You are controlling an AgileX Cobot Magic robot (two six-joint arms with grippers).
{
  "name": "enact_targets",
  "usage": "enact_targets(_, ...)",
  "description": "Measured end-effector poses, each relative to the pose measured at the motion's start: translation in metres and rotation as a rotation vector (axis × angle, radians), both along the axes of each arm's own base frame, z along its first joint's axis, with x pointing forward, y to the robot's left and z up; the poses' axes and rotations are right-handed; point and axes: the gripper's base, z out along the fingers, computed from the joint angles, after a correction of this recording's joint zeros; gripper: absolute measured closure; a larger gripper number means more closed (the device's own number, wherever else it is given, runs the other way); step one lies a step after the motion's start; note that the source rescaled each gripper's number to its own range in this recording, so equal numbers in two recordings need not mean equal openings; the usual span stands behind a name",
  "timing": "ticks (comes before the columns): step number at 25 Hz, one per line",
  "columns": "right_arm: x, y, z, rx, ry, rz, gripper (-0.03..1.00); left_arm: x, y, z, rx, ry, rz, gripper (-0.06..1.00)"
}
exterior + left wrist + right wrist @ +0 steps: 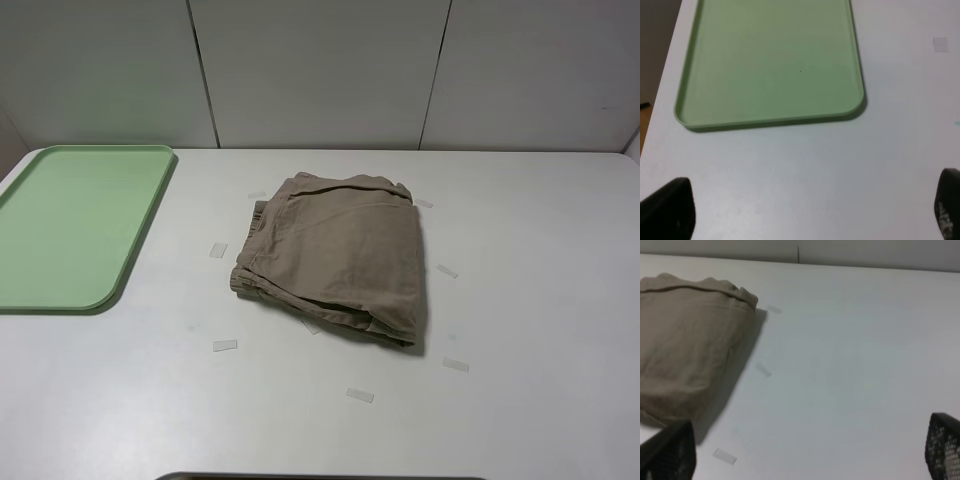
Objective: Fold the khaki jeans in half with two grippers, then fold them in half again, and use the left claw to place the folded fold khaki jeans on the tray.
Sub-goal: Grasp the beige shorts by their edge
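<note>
**Item:** khaki jeans (335, 255). One piece, lying near the middle of the tabletop (540, 250), touched by neither gripper.

**Condition:** A compact, roughly square bundle of several stacked layers is presented. Both folds are therefore judged complete, and only the placing is left.

**Destination:** tray (80, 220), mint green, set at the left of the tabletop in the high view and well apart from the bundle. Nothing is seen lying in it.

**Left claw** (807, 212): held above the tabletop just short of the tray's near rim. Its fingers (667, 210) are spread wide and nothing is carried between them.

**Right gripper** (805, 452): held beside the bundle, on the side away from the tray. Its fingers (944, 450) are likewise spread wide and nothing is held.

**Handling:** The cloth is judged soft, limp and fairly light, with no stiffness of its own.
- If it is pinched at a single layer, the stack can be expected to sag, slide apart and unfold.
- A hold is best taken at the gathered waistband (246, 280), on the edge facing the tray.
- The cloth is bunched thick there, so every layer can be caught together.
- The layered edge nearest the camera is better avoided.

**Accessories:** small tape markers (225, 346) are scattered on the tabletop around the bundle.
</note>
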Motion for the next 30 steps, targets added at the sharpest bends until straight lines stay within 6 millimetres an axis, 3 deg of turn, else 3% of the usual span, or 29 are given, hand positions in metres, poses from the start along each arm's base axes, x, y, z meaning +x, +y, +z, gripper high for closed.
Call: enact_targets(30,0.0003,0.0000,0.0001,0.007,-0.003,-0.003,-0.03,0.0004,-0.0001,0.0006,0.000,-0.008,-0.001,-0.05)
